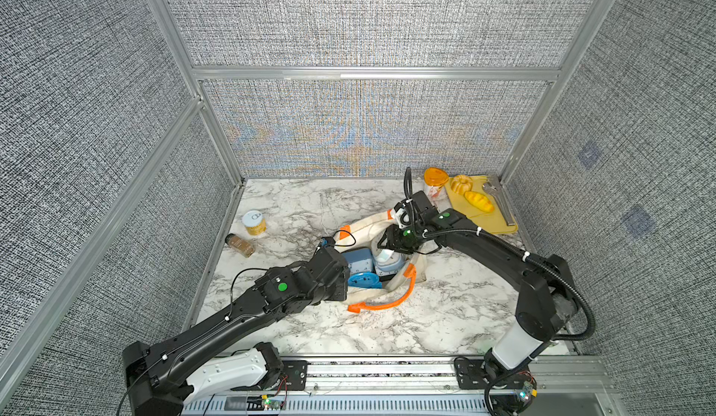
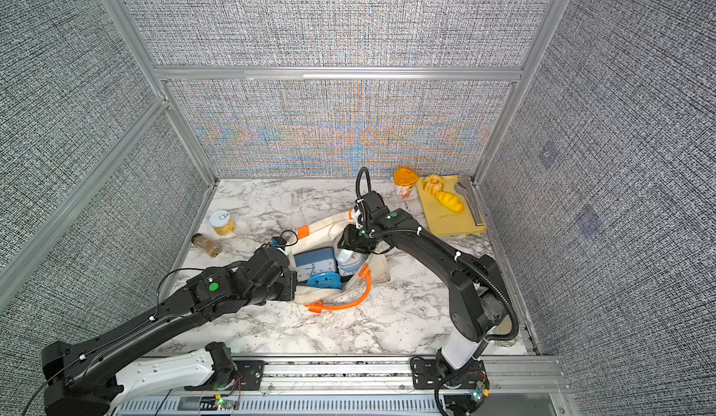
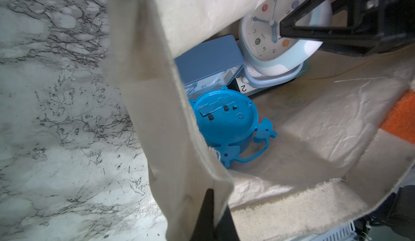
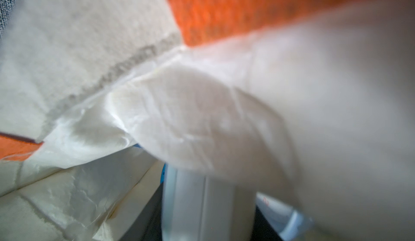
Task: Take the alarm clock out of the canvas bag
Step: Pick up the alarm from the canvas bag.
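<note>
Cream canvas bag point(image 3: 157, 116) with orange handles lies open, its left rim pinched in our left claw point(image 3: 213, 201). The pale blue, white-faced alarm clock point(image 3: 262, 38) stands tilted inside, directly under our right claw point(image 1: 387, 248); whether its jaws grip it already, we cannot tell.

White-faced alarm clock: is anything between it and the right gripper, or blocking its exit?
Bag cloth hangs before the right gripper, though one finger lies across the white-faced alarm clock. A fold of the canvas bag covers part of its face and may snag it coming out.
</note>
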Robot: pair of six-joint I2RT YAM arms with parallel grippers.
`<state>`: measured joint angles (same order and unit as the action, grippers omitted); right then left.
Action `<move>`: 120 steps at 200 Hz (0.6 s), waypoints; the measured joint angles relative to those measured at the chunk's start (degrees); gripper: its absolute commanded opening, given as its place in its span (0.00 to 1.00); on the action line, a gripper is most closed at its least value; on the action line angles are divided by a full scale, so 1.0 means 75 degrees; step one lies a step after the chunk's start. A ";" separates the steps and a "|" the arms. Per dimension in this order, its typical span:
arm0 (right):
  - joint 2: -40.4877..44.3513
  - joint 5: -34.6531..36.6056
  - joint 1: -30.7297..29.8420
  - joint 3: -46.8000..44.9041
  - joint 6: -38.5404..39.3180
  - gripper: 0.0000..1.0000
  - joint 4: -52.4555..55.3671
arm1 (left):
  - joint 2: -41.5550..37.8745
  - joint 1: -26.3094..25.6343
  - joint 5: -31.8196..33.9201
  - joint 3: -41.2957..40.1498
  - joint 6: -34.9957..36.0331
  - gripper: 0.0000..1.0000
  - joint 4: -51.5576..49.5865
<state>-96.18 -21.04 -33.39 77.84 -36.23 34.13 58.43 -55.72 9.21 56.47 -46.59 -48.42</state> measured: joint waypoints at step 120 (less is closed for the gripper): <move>0.0938 0.0379 -0.0647 0.1437 0.1166 0.33 0.1874 | -0.0198 0.0731 0.0239 0.0423 0.0239 0.01 -0.0035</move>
<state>-89.14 -18.20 -38.24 88.62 -27.49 48.18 56.95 -50.24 11.00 59.64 -44.80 -48.69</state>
